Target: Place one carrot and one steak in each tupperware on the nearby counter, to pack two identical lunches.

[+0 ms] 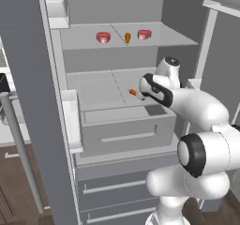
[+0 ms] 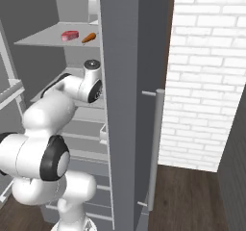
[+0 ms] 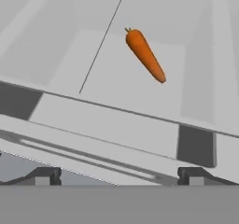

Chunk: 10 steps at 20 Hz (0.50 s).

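On the fridge's middle shelf (image 1: 98, 90) one carrot (image 3: 145, 55) is seen lying free, ahead of the end effector (image 3: 119, 175), which is spread wide, empty. Reach-in step judged underway; advance and closure are needed next.

Two carrots are showing: one (image 1: 127, 37) is lying on the upper fridge shelf (image 1: 84, 39), the other carrot (image 3: 145, 55) on the shelf below. Two steaks, one (image 1: 103, 37) and another (image 1: 144, 33), are sitting on that upper shelf.
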Tool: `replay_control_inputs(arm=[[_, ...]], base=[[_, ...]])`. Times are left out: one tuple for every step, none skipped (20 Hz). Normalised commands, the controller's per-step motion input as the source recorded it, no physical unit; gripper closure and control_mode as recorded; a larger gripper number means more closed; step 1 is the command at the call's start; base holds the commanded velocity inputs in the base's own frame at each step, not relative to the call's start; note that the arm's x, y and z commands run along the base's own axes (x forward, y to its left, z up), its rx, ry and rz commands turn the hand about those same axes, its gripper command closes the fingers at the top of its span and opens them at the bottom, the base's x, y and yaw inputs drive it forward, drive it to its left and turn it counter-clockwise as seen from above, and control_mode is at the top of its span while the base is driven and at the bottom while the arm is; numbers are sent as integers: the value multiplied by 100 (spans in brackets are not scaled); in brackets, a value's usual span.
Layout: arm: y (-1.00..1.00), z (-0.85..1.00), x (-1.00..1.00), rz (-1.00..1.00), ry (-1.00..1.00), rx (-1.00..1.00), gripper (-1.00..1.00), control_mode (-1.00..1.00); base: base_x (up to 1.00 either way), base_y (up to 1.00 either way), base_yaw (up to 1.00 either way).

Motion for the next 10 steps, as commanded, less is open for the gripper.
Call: replay_control_inputs(arm=[[0, -19, 43, 13, 0, 0, -100, -100], [0, -13, 44, 8, 0, 0, -100, -100], [0, -9, 49, 4, 0, 0, -100, -100], [0, -9, 54, 1, 0, 0, -100, -100], [0, -9, 58, 0, 0, 0, -100, -100], [0, -9, 63, 0, 0, 0, -100, -100], [0, -11, 66, 0, 0, 0, -100, -100], [0, -16, 66, 0, 0, 0, -100, -100], [0, -21, 66, 0, 1, 0, -100, -100], [4, -24, 64, 0, 0, 0, -100, -100]], base=[[0, 0, 0], [0, 0, 0], [0, 0, 0], [0, 0, 0], [0, 0, 0], [0, 0, 0], [0, 0, 0], [0, 0, 0], [0, 0, 0], [0, 0, 0]])
